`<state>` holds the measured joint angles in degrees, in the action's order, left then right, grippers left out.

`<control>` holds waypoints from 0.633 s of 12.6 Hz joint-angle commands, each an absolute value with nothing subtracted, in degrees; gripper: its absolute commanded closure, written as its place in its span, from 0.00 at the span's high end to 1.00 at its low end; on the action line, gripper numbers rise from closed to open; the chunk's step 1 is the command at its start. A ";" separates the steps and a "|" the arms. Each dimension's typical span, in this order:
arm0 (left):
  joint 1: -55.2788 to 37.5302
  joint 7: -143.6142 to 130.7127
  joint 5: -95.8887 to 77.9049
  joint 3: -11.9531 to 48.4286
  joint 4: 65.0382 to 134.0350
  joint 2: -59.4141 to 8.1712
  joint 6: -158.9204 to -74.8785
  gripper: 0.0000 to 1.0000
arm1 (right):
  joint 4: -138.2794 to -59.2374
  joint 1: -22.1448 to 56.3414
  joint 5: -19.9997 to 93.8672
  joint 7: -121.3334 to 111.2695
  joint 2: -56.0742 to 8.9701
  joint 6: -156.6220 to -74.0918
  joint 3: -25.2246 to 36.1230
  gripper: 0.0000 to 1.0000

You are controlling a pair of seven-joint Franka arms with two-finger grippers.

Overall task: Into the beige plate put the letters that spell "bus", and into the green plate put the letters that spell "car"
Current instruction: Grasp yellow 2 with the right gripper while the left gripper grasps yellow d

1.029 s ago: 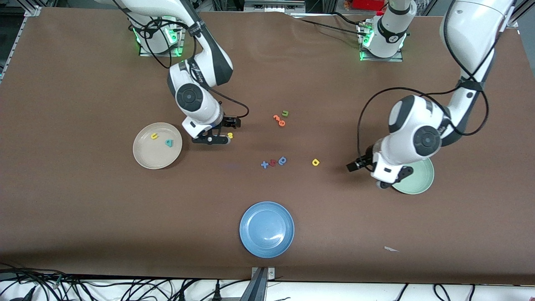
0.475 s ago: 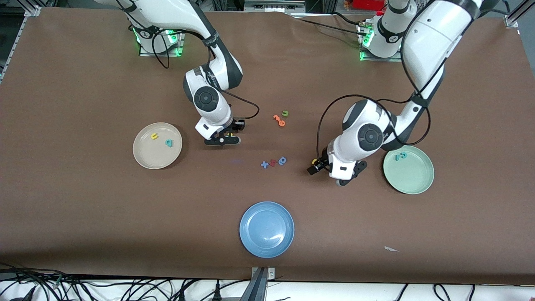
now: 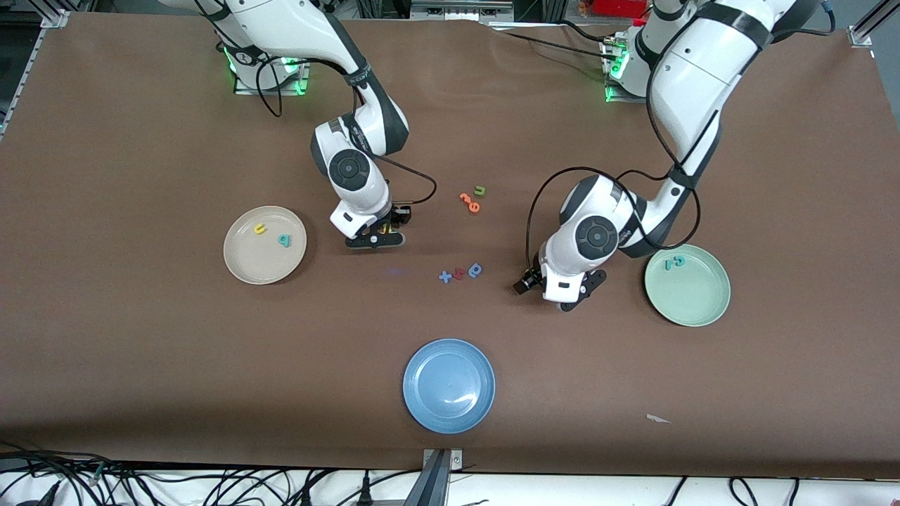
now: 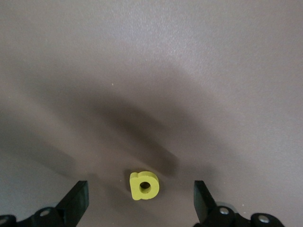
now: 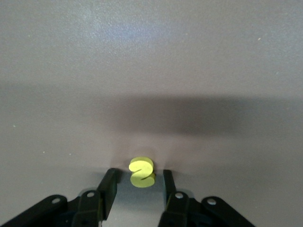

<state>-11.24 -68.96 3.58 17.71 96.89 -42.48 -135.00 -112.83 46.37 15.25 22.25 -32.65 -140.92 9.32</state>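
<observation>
The small yellow s [image 5: 142,172] lies on the table between the fingertips of my right gripper [image 5: 138,176], whose jaws stand narrowly open with a slim gap on each side. That gripper [image 3: 376,235] is low beside the beige plate [image 3: 264,267], which holds a yellow u [image 3: 259,229] and a teal b [image 3: 284,240]. My left gripper [image 4: 140,187] is wide open and straddles the yellow a [image 4: 144,185], touching nothing. It [image 3: 562,289] hangs beside the green plate [image 3: 692,302], where the teal c and r [image 3: 673,262] lie.
A blue plate [image 3: 448,385] sits near the front edge. Two orange pieces and a green u [image 3: 472,199] lie mid-table. A blue x, a red piece and a darker blue looped letter [image 3: 460,272] lie between the two grippers. A white scrap [image 3: 658,419] lies near the front.
My left arm swung from over the green plate to the yellow a. My right gripper shifted onto the yellow s and its fingers narrowed round it.
</observation>
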 commanded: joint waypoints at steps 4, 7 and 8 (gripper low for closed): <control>-12.57 -72.25 5.10 16.70 95.36 -43.68 -134.65 0.72 | -113.38 47.02 14.50 21.71 -32.26 -141.77 9.76 0.12; -12.57 -71.98 5.19 16.70 95.36 -44.21 -134.65 0.63 | -113.29 46.85 14.68 21.62 -29.11 -139.32 10.72 0.12; -12.57 -71.98 5.27 16.70 95.27 -44.30 -134.65 0.58 | -113.12 46.85 14.59 21.10 -27.61 -137.22 12.81 0.12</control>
<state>-11.76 -70.73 3.58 17.29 96.77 -43.35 -135.01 -112.43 46.50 15.04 22.00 -31.45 -140.48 10.16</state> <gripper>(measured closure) 0.374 0.780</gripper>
